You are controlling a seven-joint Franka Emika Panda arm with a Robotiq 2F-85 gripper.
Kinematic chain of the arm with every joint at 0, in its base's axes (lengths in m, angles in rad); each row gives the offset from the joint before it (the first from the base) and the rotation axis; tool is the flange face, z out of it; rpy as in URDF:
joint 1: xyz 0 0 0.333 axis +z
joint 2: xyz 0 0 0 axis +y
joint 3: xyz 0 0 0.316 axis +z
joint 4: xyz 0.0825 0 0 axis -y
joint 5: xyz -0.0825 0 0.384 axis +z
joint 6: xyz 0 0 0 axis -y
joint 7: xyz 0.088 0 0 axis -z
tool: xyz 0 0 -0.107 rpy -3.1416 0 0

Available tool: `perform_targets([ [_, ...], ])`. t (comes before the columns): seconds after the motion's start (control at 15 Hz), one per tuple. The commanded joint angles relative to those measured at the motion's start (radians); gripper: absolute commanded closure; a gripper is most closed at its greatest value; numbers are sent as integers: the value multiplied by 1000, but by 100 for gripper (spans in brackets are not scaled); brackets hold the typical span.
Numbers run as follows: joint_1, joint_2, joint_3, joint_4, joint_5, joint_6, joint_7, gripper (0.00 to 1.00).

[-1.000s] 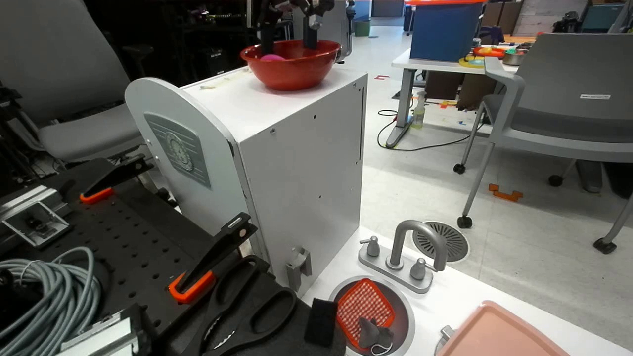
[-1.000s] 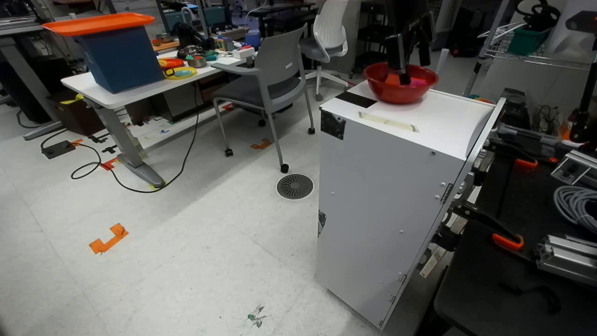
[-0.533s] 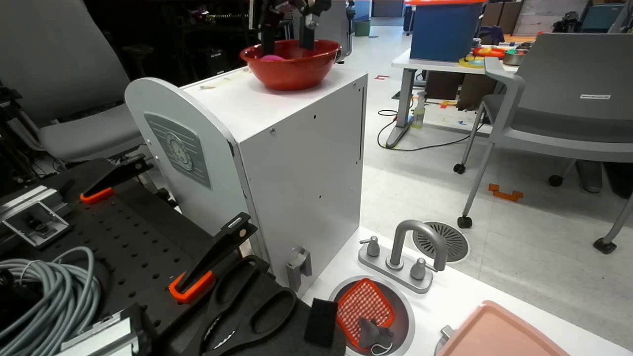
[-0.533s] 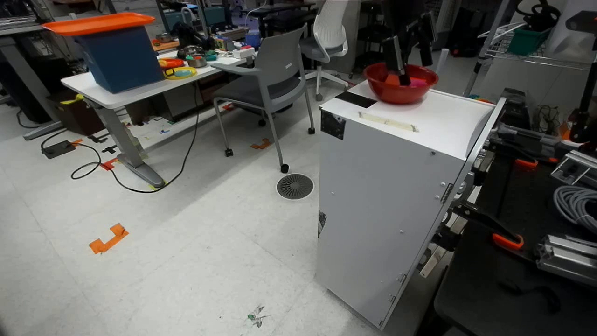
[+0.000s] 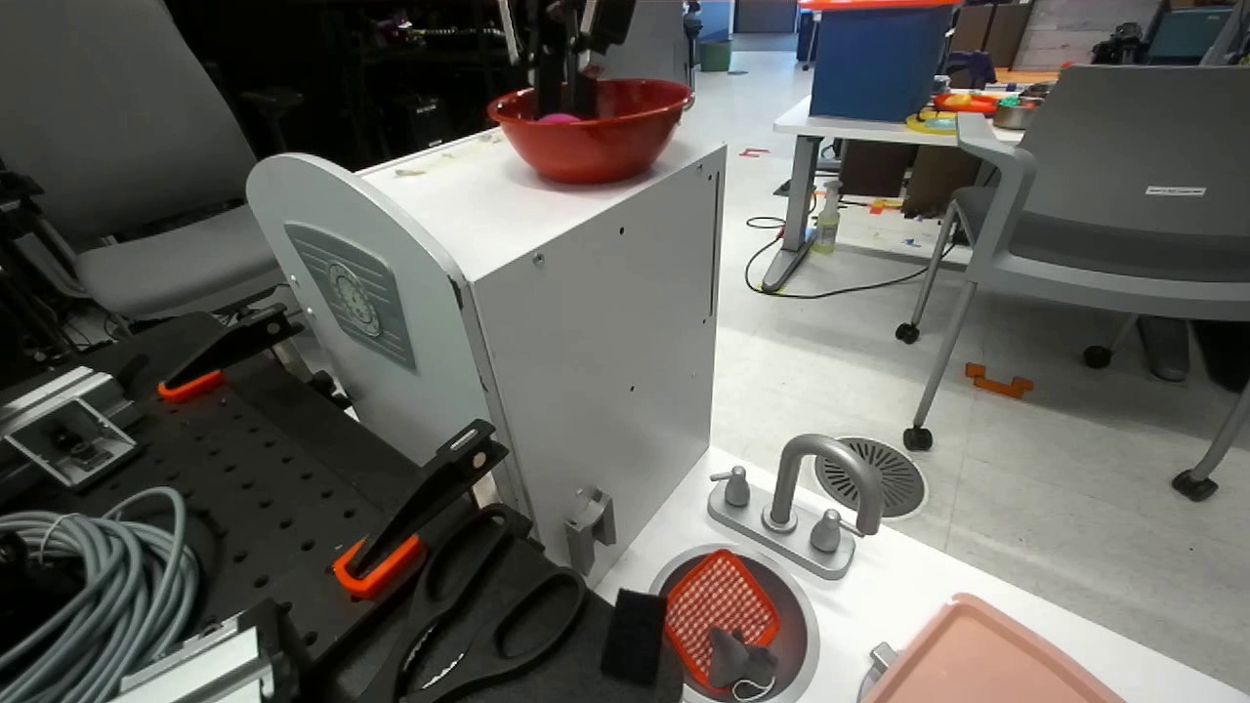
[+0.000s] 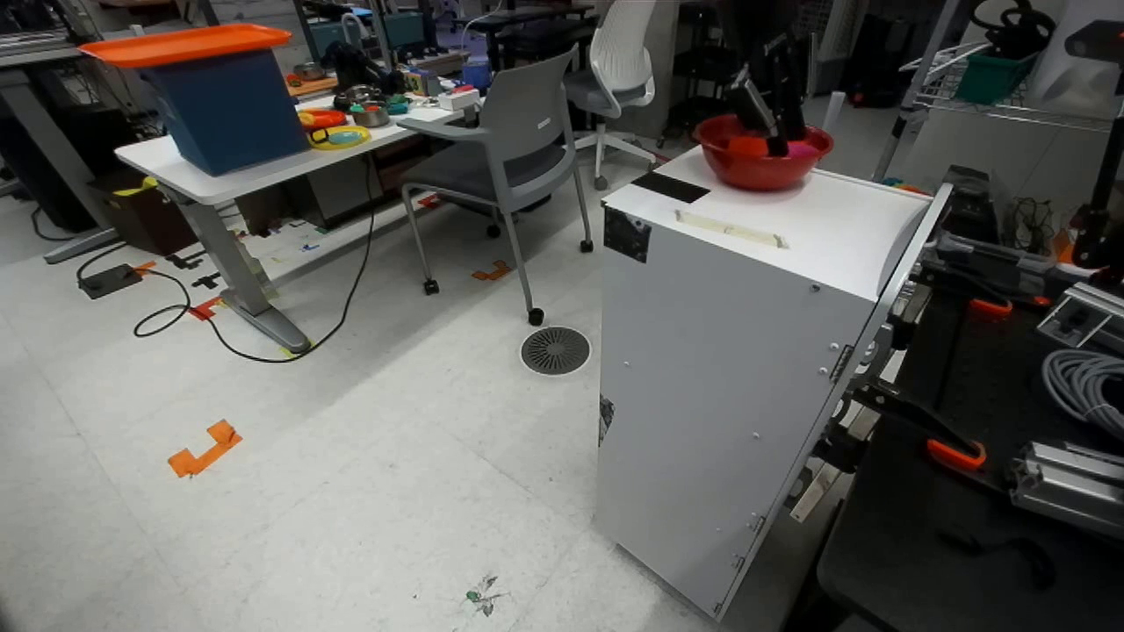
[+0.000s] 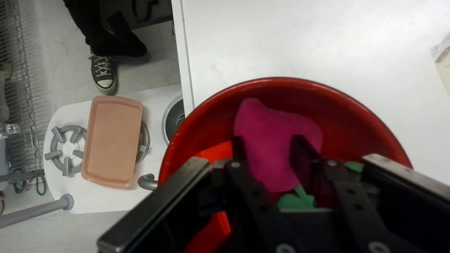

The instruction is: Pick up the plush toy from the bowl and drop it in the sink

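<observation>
In the wrist view the plush toy is a soft magenta body with a green leafy end, lying in the glossy red bowl. My gripper has a finger against each side of it, with no gap showing; the magenta cloth bulges past the right finger. Both exterior views show the gripper reaching down inside the bowl, with only a bit of magenta visible over the rim. The sink, a round grey basin beside a two-knob faucet, lies lower down.
An orange piece shares the bowl. The bowl stands on a tall white cabinet whose wall drops to the sink counter. Inside the sink are a red grid basket and a grey toy mouse. A pink tray sits beside it.
The gripper's fingers have come together from a wide spread onto the plush toy. The bowl has slid slightly to the right in both exterior views.
</observation>
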Motion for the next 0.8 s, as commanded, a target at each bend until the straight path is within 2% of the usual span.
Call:
perform_targets([
  [0.0,12,22,-13,41,14,-40,9,92],
  [0.27,11,25,-12,45,17,-41,7,99],
  [0.33,11,26,-12,46,17,-41,7,94],
  [0.47,10,24,-12,45,19,-39,5,93],
  [0.73,6,-10,-9,22,30,-20,2,100],
])
